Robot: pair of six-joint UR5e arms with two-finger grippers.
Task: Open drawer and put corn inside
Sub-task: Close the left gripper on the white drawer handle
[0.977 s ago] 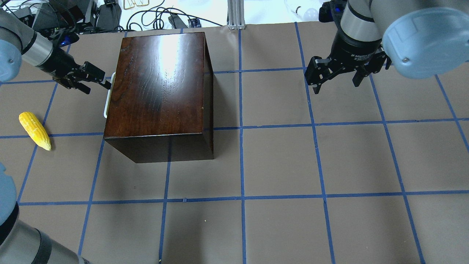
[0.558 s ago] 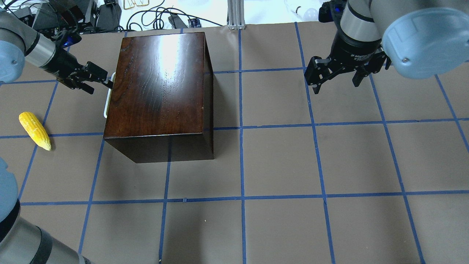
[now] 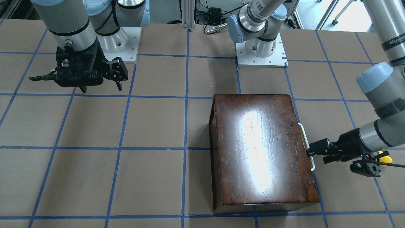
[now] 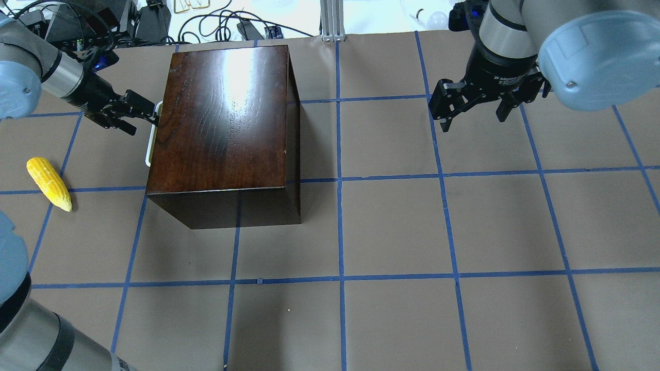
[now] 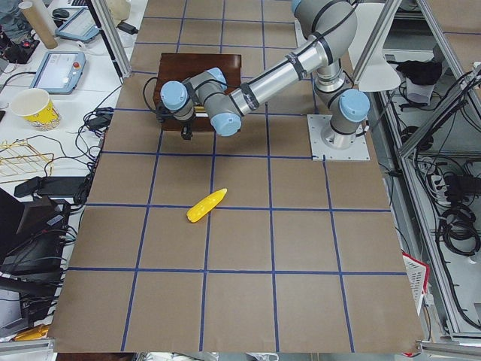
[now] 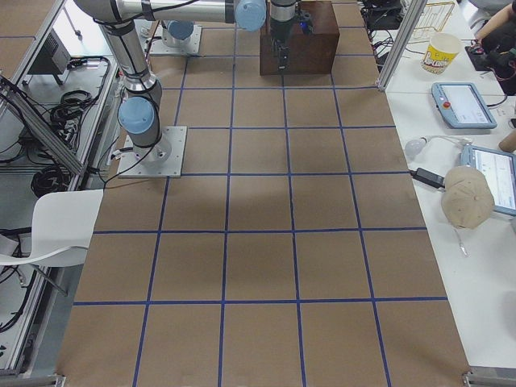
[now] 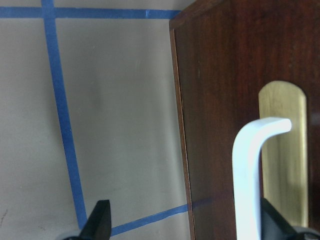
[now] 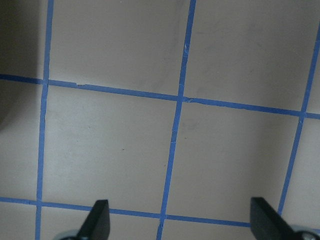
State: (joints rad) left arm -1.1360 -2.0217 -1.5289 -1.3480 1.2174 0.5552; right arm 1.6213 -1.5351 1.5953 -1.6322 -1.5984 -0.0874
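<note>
1. Drawer (image 7: 215, 100): shut, front flush with the box (image 4: 221, 118). Its white handle (image 4: 149, 149) faces the robot's left.
2. Left gripper (image 4: 143, 117): level with the handle's end farther from the robot. Fingers (image 7: 100, 220) are spread, and the handle stands between them, close to one. Contact cannot be told.
3. Right gripper (image 4: 474, 118): fingers released, hovering over the surface (image 4: 392, 226), well apart from the box.
4. Corn (image 4: 49, 184): lying on the surface on the handle side, well apart from the box and from both grippers.

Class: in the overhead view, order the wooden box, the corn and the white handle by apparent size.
1. Wooden box.
2. Corn.
3. White handle: about as long as the corn, but far thinner.
</note>
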